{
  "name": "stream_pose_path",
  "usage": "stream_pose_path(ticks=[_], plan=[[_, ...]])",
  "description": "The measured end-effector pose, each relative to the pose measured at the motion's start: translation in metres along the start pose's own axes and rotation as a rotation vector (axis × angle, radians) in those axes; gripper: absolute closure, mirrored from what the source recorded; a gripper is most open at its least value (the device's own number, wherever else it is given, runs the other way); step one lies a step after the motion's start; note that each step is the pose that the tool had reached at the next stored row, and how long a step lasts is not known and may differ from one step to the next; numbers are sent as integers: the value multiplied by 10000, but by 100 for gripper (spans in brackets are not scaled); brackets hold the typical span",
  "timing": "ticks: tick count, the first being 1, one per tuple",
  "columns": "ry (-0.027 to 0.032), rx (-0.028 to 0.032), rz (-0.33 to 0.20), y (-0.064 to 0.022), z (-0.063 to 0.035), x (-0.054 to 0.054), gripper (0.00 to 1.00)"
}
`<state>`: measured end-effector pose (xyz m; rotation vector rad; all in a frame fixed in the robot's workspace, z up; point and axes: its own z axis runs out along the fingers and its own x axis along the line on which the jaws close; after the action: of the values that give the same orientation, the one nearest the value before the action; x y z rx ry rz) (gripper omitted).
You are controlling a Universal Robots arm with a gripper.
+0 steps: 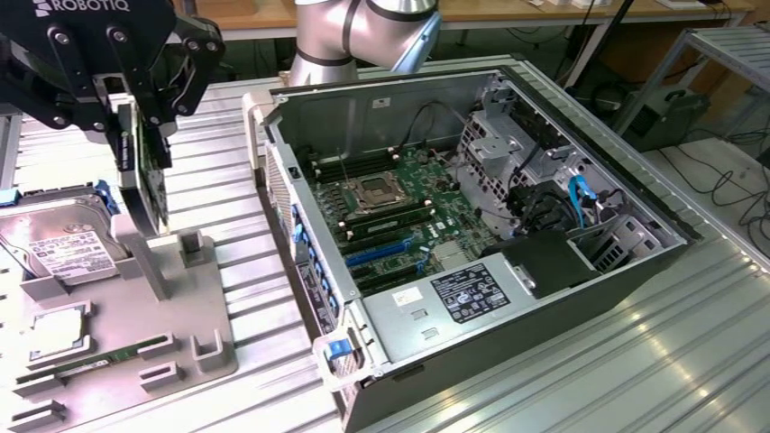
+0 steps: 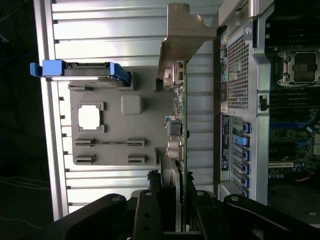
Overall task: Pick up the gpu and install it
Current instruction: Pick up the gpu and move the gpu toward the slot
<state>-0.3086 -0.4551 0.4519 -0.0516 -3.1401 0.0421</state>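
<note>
ROBOTIQ-marked gripper (image 1: pixel 142 149) grips the upright gpu (image 1: pixel 154 203).

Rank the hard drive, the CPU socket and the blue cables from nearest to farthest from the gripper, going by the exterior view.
1. hard drive: on the grey fixture, just below the gripper, at the exterior view's left.
2. CPU socket: mid-motherboard inside the open case.
3. blue cables: by the drive bays, toward the exterior view's right.

My hand (image 1: pixel 142 149) is black, the gpu (image 2: pixel 178 127) green with a silver bracket (image 2: pixel 180 35), the holder tray (image 1: pixel 180 307) grey, the worktop (image 1: pixel 223 153) ribbed silver.
</note>
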Motion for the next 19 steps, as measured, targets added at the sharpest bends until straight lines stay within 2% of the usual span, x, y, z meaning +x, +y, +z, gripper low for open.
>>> stream_pose_path(ticks=[19], plan=[[0, 7, 0, 6, 0, -185, 72]])
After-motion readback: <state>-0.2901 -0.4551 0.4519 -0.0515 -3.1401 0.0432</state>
